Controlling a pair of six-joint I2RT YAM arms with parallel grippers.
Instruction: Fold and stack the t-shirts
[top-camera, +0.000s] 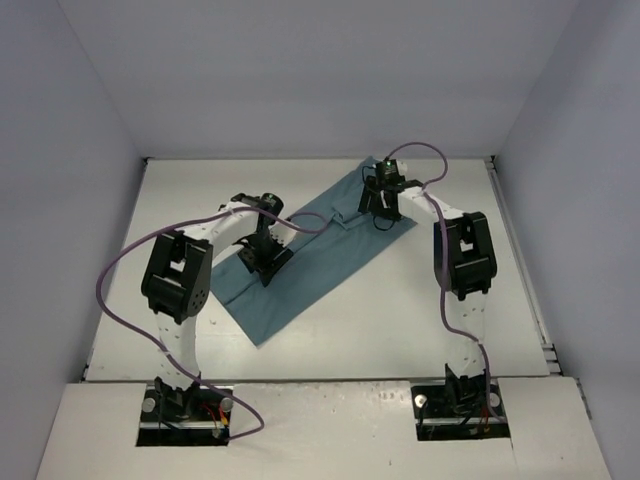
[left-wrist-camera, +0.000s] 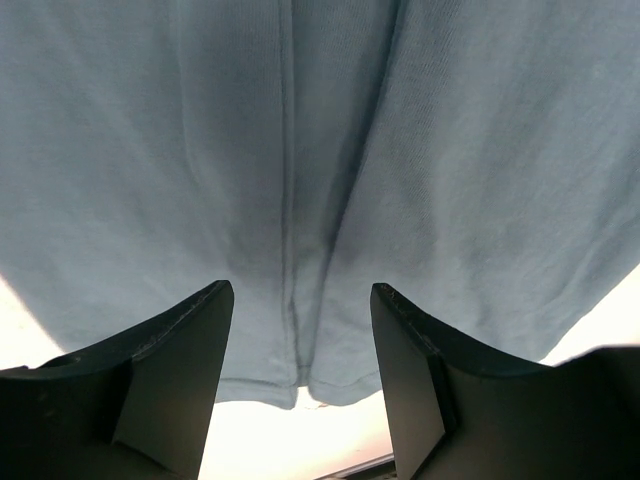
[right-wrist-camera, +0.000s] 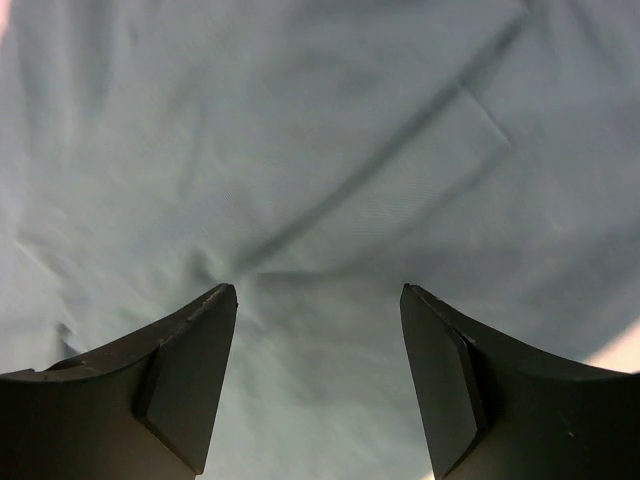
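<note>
A teal-blue t-shirt (top-camera: 320, 255) lies flat on the white table as a long folded strip, running diagonally from near left to far right. My left gripper (top-camera: 268, 270) hovers over its near-left part, open and holding nothing. In the left wrist view the left gripper (left-wrist-camera: 300, 290) straddles a lengthwise fold of the t-shirt (left-wrist-camera: 450, 150) close to its hem. My right gripper (top-camera: 383, 215) stands over the far-right end, also open. In the right wrist view the right gripper (right-wrist-camera: 318, 290) frames wrinkled t-shirt (right-wrist-camera: 300, 130) cloth with a diagonal crease.
The white table (top-camera: 450, 320) is boxed in by pale walls on the left, right and far sides. Purple cables loop along both arms. Bare table (left-wrist-camera: 300, 440) shows just past the hem in the left wrist view.
</note>
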